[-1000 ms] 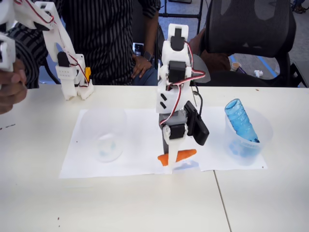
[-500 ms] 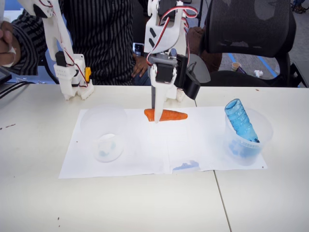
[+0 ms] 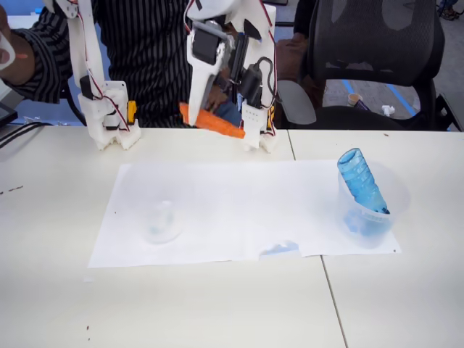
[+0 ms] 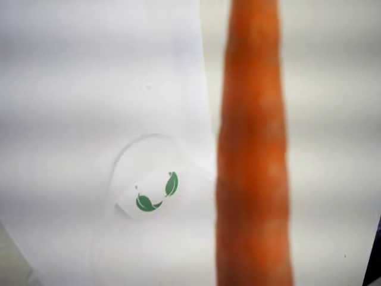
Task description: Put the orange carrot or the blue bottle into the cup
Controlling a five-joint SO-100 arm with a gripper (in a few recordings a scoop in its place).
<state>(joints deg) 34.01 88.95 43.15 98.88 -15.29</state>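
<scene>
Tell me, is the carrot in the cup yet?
Not yet. Done: the tool has grabbed the orange carrot and holds it high above the table. In hand: carrying it; the wrist view shows the carrot hanging above the paper beside the cup. Left: move over the clear cup and drop it in. The blue bottle leans in another cup.

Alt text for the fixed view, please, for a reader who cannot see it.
A white robot arm's gripper holds a small bright orange toy carrot raised high above a white table. Below on white paper stands an empty clear frosted plastic cup; at right a similar cup holds a translucent light-blue ribbed bottle. A person in a striped shirt sits behind.
</scene>
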